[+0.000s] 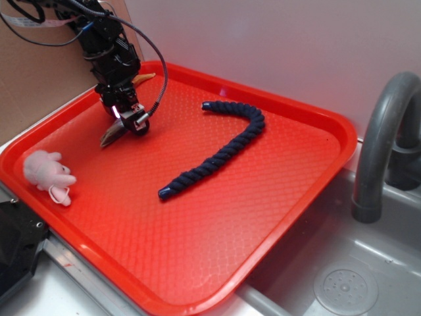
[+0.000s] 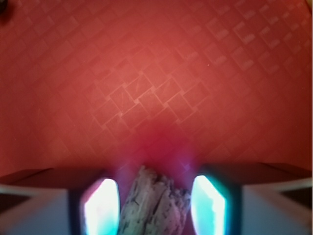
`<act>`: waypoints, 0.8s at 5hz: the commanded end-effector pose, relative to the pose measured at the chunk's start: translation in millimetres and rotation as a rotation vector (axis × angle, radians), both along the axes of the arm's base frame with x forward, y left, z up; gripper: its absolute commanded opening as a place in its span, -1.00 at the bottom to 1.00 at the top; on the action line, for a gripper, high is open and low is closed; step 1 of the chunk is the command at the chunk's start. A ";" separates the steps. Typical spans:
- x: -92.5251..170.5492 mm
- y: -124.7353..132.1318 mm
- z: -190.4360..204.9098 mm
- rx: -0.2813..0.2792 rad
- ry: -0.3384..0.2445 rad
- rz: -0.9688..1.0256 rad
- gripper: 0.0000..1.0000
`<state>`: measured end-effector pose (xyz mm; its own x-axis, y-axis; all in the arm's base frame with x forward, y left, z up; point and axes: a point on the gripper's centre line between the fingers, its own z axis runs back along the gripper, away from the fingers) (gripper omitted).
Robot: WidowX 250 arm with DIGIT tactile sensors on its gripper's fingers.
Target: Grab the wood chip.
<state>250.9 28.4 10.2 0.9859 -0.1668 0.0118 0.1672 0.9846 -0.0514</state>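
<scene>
Fingers [image 2: 100, 208] of end effector [image 2: 154, 208] sit closed either side of the wood chip [image 2: 154, 205], w/ no gaps; chip pinched. We judge approach and closing done; lift remains. Chip lies on red tray [image 1: 296, 171], left rear, well apart from rope [image 1: 217, 155] and plush toy [image 1: 47, 172].

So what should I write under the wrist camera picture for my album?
Wood chip sits between the tool's two glowing fingers, just above the red tray.
</scene>
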 end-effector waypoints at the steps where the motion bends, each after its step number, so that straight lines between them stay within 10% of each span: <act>1: -21.3 -23.2 -17.1 0.025 0.090 -0.072 -1.00; 4: -10.3 -20.5 116.6 0.022 -0.167 0.127 -1.00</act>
